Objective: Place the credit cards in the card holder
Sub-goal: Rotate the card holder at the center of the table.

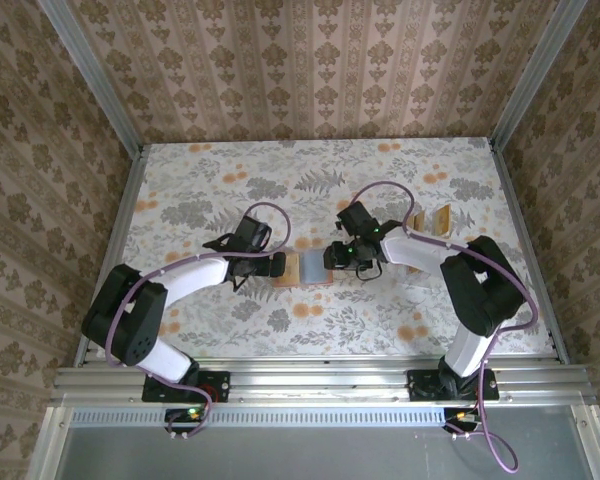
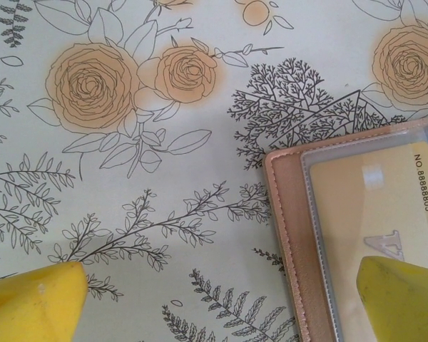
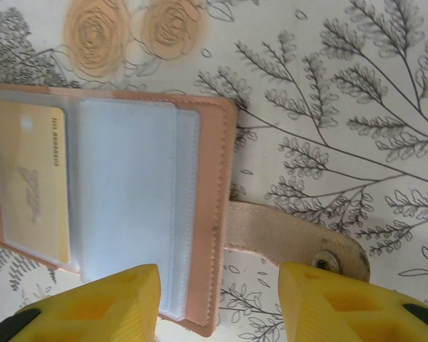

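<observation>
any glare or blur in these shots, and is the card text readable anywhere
Left wrist: table print and card holder stitching sharp, the number on the credit card readable, a pale glint on its sleeve, the fingertips of the left gripper blurred. Right wrist: the clear sleeves wash out pale, card print soft. Top external: even light, faint shadows on the table, fine detail lost.

you're looking at a staged robot test cell, not a real room: aluminium frame posts [image 1: 92,75] hold wallpaper-patterned panels [image 1: 310,60] around a floral-print tabletop [image 1: 200,170], and the left arm [image 1: 195,275] and right arm [image 1: 420,250] are bolted to a metal rail [image 1: 320,378].
</observation>
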